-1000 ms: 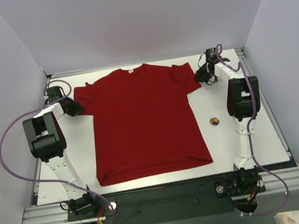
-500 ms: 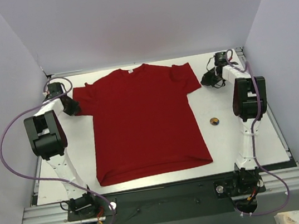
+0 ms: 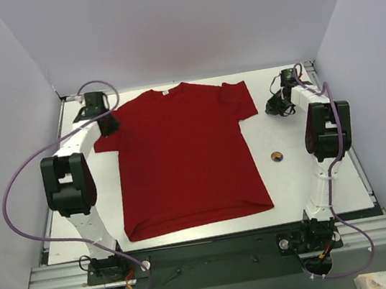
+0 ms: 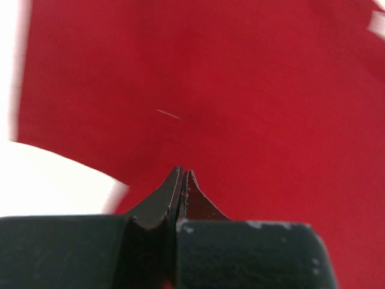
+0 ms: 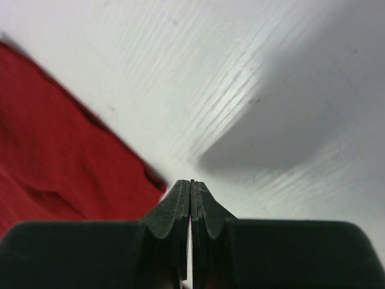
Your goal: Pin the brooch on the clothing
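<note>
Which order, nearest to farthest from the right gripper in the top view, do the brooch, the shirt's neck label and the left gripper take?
1. The brooch, on the bare table, on the right gripper's own side.
2. The neck label, at the shirt's far collar, mid-table.
3. The left gripper, over the opposite sleeve, far left.

plain red T-shirt point(image 3: 187, 156), white neck label point(image 3: 165, 92), brooch point(image 3: 277, 157) orange-yellow & dk blue patches, white tabletop point(image 3: 293, 184), black fingers point(image 4: 157, 205), purple cables point(image 3: 10, 193)
</note>
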Robot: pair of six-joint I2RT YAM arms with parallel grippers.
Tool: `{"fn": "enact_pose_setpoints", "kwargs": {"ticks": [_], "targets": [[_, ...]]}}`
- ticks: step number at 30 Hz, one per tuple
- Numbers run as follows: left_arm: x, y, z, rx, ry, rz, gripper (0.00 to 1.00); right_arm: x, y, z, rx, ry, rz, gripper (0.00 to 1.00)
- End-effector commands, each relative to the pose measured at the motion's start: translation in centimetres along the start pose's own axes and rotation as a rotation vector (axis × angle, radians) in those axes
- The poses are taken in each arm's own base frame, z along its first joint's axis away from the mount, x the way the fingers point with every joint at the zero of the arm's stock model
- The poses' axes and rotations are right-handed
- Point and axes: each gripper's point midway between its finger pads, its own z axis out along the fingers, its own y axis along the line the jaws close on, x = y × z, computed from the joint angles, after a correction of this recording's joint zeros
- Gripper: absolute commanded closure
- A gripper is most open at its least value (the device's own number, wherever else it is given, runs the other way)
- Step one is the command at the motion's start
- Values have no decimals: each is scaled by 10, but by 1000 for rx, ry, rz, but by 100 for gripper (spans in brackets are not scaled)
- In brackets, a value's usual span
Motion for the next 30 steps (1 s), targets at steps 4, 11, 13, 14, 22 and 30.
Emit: {"fn": "enact_pose_setpoints", "kwargs": {"ticks": [4,11,13,14,22,30], "targets": [[75,-111,-67,263,27,255,100,25,34,-84,-73,-106,-295,100],[197,-135,-84,407,232,394,100,150,9,-96,-106,89,-525,100],[224,-131,-89,440,279,401,100,189,-16,-93,-73,160,-586,100],[234,-128,-92,451,296,405,100,199,-23,-94,-64,173,-603,100],[303,-90,-115,464,430,409,100,257,-107,-96,82,313,-695,100],[328,-41,-130,408,472,413,100,264,-147,-108,143,332,-709,100]]}}
